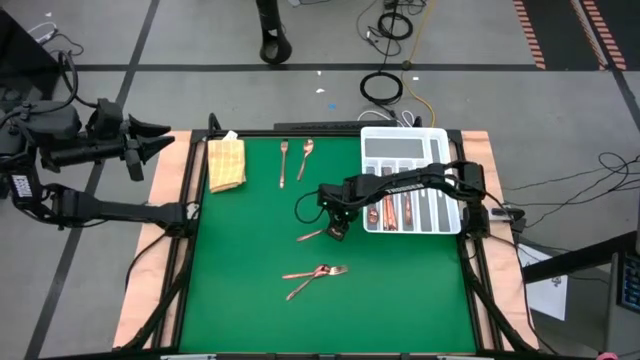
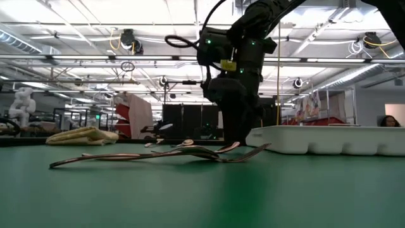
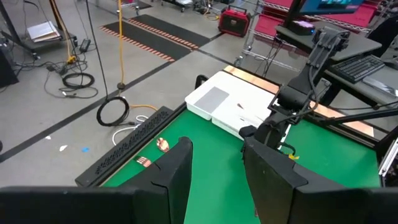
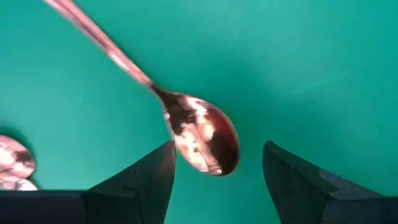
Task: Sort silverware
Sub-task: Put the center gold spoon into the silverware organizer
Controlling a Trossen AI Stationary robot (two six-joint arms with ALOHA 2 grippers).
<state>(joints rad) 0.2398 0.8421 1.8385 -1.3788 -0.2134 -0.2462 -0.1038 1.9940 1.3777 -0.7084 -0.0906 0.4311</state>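
Observation:
Copper silverware lies flat on the green mat: a fork (image 1: pixel 284 162) and a spoon (image 1: pixel 305 155) near the far edge, a spoon (image 1: pixel 312 236) beside my right gripper, and a small crossed pile (image 1: pixel 315 274) nearer. More pieces lie in the white divided tray (image 1: pixel 372 148). My right gripper (image 1: pixel 337 228) points down, open, over that spoon; in the right wrist view its fingers stand on either side of the spoon's bowl (image 4: pixel 205 140). My left gripper (image 1: pixel 150 140) waits open, off the table's left side.
A folded tan cloth (image 1: pixel 226 163) lies at the mat's far left corner. The tray sits at the far right, under my right arm. Another spoon bowl (image 4: pixel 12 165) shows close beside my right gripper. Cables lie on the floor beyond the far edge.

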